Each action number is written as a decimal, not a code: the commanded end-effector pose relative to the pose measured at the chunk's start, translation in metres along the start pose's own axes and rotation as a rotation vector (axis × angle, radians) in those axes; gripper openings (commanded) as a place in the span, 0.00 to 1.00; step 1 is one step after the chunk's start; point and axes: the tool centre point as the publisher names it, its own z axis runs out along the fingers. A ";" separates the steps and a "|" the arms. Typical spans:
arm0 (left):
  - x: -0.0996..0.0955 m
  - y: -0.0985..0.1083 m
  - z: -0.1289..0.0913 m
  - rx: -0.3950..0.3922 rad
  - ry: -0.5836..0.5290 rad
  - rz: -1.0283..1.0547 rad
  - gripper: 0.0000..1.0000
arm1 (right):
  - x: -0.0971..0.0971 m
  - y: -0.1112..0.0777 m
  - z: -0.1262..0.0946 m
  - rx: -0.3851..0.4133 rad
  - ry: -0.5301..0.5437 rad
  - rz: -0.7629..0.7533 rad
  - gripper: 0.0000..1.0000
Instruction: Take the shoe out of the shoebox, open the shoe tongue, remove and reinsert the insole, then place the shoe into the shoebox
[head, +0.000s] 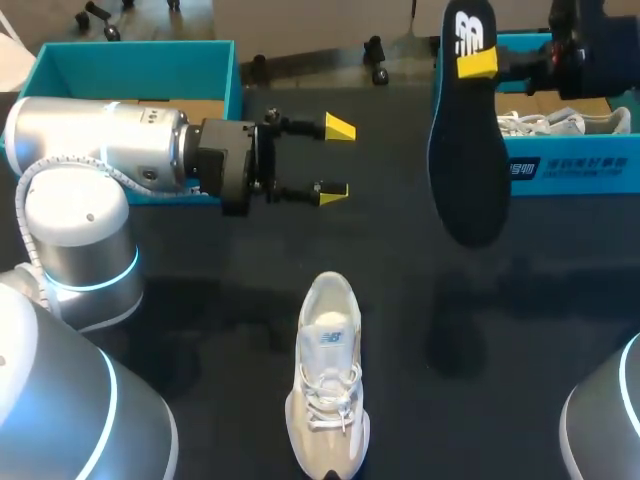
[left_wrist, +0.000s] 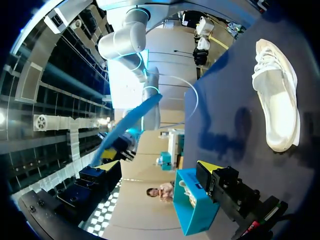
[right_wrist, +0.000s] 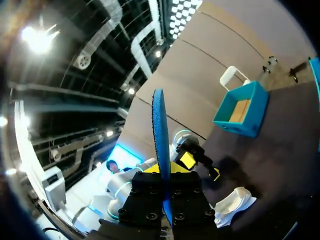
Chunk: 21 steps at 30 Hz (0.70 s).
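Observation:
A white shoe lies on the black table near its front edge, toe pointing toward me. Its dark blue insole hangs upright in the air at the back right, with my right gripper shut on its upper end. In the right wrist view the insole stands edge-on between the fingers of the right gripper. My left gripper is open and empty over the table's middle, behind the shoe. The left wrist view shows the shoe off to one side, well apart from the finger's yellow tip.
A teal shoebox at the back right holds a second white shoe. Another teal box stands at the back left, partly behind my left arm. Bare black table lies between the shoe and both boxes.

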 end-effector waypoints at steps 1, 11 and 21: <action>0.000 0.000 0.001 -0.002 0.000 0.002 1.00 | -0.033 0.008 -0.001 -0.001 0.026 0.123 0.00; 0.000 0.000 0.001 -0.002 0.000 0.002 1.00 | -0.083 0.013 -0.002 0.010 0.058 0.279 0.00; 0.000 0.000 0.001 -0.002 0.000 0.002 1.00 | -0.107 0.025 0.007 0.021 0.055 0.363 0.00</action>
